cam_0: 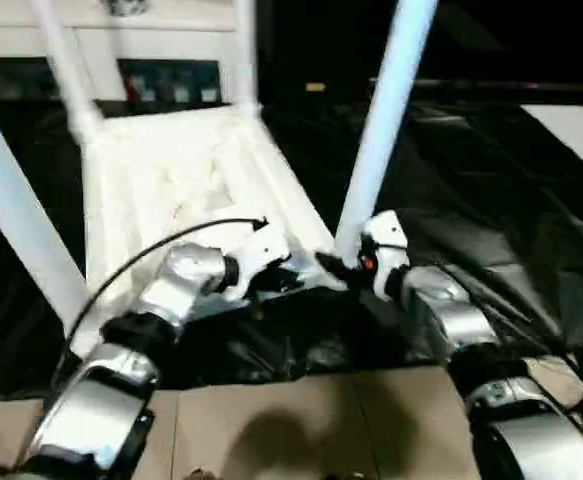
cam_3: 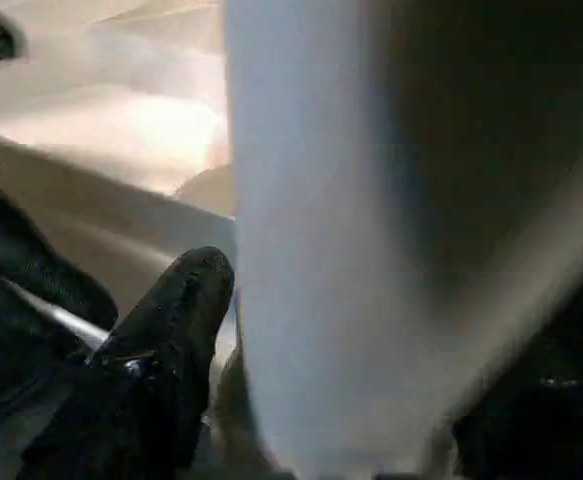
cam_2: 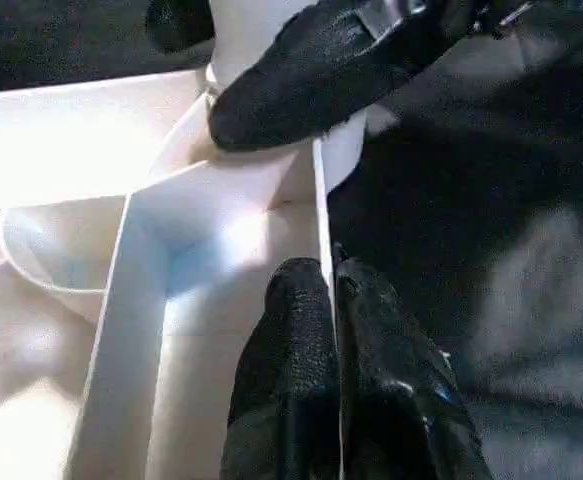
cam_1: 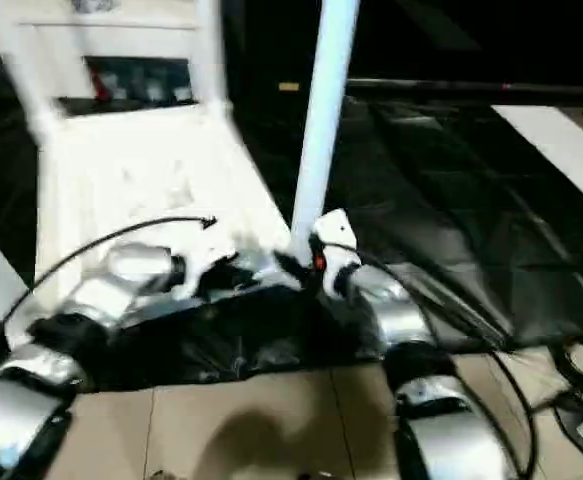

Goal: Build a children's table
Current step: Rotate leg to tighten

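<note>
One tabletop [cam_0: 186, 190], four legs [cam_0: 383, 120].

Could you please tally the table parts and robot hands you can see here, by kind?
Table legs standing up from the tabletop: 4 (nearest right one)
Tabletop, upside down: 1
Robot hands: 2 (left hand, right hand)
Total: 7

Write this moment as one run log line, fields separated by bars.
left gripper: shut on table top's rim | right gripper: around near leg | table top: upside down
</note>
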Robot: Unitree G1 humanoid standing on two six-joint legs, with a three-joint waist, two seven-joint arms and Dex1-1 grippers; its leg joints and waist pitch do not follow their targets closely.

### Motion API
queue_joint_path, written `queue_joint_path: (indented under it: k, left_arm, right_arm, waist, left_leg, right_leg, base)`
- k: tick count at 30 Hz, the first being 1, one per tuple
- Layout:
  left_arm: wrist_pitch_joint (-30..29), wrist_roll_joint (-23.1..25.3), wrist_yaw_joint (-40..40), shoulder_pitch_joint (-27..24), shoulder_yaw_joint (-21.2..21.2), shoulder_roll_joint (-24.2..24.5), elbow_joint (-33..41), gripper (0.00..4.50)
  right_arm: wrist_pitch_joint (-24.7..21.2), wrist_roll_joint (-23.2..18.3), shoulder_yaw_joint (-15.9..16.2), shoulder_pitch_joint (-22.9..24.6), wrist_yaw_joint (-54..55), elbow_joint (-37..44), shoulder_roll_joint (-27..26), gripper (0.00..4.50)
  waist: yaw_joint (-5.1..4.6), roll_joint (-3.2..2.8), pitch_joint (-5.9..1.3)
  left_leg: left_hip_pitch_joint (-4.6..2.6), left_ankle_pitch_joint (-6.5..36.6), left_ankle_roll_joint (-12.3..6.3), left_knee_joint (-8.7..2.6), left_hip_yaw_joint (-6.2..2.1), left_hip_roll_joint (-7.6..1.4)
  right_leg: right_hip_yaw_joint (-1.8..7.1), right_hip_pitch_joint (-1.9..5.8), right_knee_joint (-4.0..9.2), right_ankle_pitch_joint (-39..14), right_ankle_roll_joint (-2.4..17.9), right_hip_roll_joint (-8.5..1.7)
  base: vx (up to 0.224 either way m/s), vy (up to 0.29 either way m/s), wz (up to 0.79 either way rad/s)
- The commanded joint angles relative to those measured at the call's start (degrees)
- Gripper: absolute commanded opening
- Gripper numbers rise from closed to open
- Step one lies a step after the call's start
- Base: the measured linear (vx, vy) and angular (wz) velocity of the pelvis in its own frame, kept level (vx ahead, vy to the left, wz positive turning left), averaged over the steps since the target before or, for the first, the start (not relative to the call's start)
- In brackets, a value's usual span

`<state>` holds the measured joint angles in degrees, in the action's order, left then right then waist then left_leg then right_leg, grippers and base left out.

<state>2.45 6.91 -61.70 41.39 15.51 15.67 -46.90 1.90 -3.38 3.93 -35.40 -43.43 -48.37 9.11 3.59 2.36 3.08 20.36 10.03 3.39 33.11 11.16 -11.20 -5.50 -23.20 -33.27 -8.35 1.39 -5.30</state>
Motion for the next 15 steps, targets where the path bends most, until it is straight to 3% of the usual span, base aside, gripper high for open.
queue_joint_path:
  k: [1, 5, 8, 9, 10, 15]
  left_arm:
    - [2.6, -1.0, -4.1, 0.5, 2.0, -0.7, 2.7, 0.0]
    - [3.2, -1.5, -7.7, 0.4, 2.2, 1.0, 2.7, 0.0]
    - [3.4, -1.8, -9.8, 0.5, 2.3, 2.0, 2.6, 0.0]
    - [3.4, -1.8, -9.8, 0.5, 2.3, 2.0, 2.6, 0.0]
    - [3.4, -1.8, -10.0, 0.5, 2.3, 2.2, 2.5, 0.0]
    - [3.9, -1.7, -11.4, 1.0, 2.2, 2.8, 1.5, 0.0]
  right_arm:
    - [-1.2, 0.1, 3.4, 1.0, -7.2, 0.9, 0.5, 3.1]
    - [-1.2, -0.5, 5.1, 2.1, -15.4, 3.1, 3.1, 3.1]
    - [-2.5, -1.6, 7.3, 3.5, -22.4, 6.0, 5.2, 3.1]
    - [-2.5, -1.6, 7.3, 3.5, -22.4, 6.0, 5.2, 3.1]
    - [-2.7, -1.8, 7.6, 3.7, -23.4, 6.4, 5.4, 2.84]
    - [-3.5, -2.3, 10.0, 5.3, -30.1, 9.6, 6.7, 2.53]
  waist:
    - [0.41, -0.6, -3.98]
    - [1.1, -0.41, -4.11]
    - [1.88, -0.47, -3.91]
    - [2.12, -0.1, -3.85]
    - [2.23, -0.32, -3.75]
    - [2.78, -0.14, -3.64]
  left_leg:
    - [-0.75, 14.4, -2.45, -3.88, -0.72, -2.58]
    - [-0.47, 11.3, -3.71, -3.62, -0.52, -2.81]
    - [-0.75, 12.7, -2.96, -3.74, -0.45, -2.87]
    - [-0.78, 13.4, -2.79, -3.75, -0.44, -2.87]
    - [-0.93, 14.3, -2.3, -3.88, -0.43, -3.03]
    - [-1.17, 15.9, -1.23, -4.03, -0.46, -3.08]
  right_leg:
    - [3.08, 2.74, 2.92, -10.9, 14.0, -3.45]
    - [3.04, 3.09, 2.26, -7.1, 14.8, -3.52]
    - [3.08, 2.88, 2.69, -11.0, 14.3, -3.82]
    - [3.09, 2.94, 2.82, -12.9, 13.5, -3.75]
    - [3.16, 2.61, 3.08, -14.6, 13.1, -3.91]
    - [3.21, 2.36, 3.5, -18.2, 11.6, -3.96]
  base:
    - [0.058, -0.003, 0.06]
    - [0.0, 0.0, 0.0]
    - [0.0, 0.0, 0.0]
    - [0.0, 0.0, 0.0]
    - [0.0, 0.0, 0.0]
    - [0.0, 0.0, 0.0]
